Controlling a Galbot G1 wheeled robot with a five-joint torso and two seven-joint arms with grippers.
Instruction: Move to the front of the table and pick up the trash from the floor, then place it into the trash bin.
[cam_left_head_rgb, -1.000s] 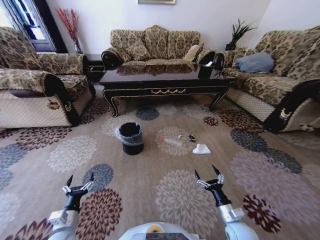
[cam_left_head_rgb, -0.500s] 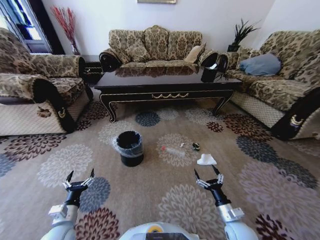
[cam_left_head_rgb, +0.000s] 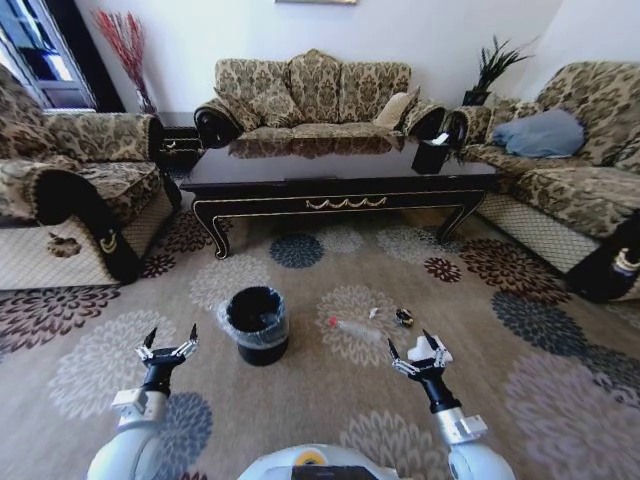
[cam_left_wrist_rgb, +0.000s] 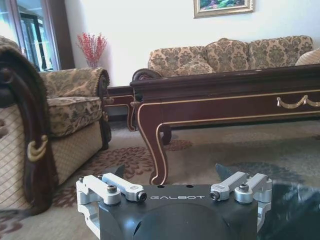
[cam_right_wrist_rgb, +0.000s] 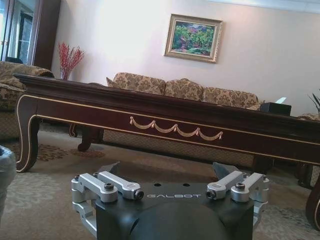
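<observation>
The table (cam_left_head_rgb: 335, 180) stands ahead of me, between the sofas; it also shows in the wrist views (cam_left_wrist_rgb: 225, 95) (cam_right_wrist_rgb: 165, 117). On the floor (cam_left_head_rgb: 300, 400) in front of it sits the trash bin (cam_left_head_rgb: 257, 323), black with a plastic liner. To its right lies the trash: a clear bottle (cam_left_head_rgb: 352, 327), a dark wrapper (cam_left_head_rgb: 404, 317) and a white paper scrap (cam_left_head_rgb: 440, 353), partly behind my right gripper (cam_left_head_rgb: 411, 345). That gripper is open and empty above the carpet (cam_right_wrist_rgb: 167, 167). My left gripper (cam_left_head_rgb: 171, 338) (cam_left_wrist_rgb: 170, 172) is open and empty too, left of the bin.
A patterned armchair (cam_left_head_rgb: 70, 200) flanks the left, a sofa (cam_left_head_rgb: 570, 170) with a blue cushion the right, and another sofa (cam_left_head_rgb: 315, 95) stands behind the table. A black tissue box (cam_left_head_rgb: 432, 155) sits on the table's right end.
The whole head view has shifted: the camera has moved forward, so the table, bin and trash appear nearer and lower. Both grippers stay open, the right one in the same pose, the left one slightly further forward and toward the bin.
</observation>
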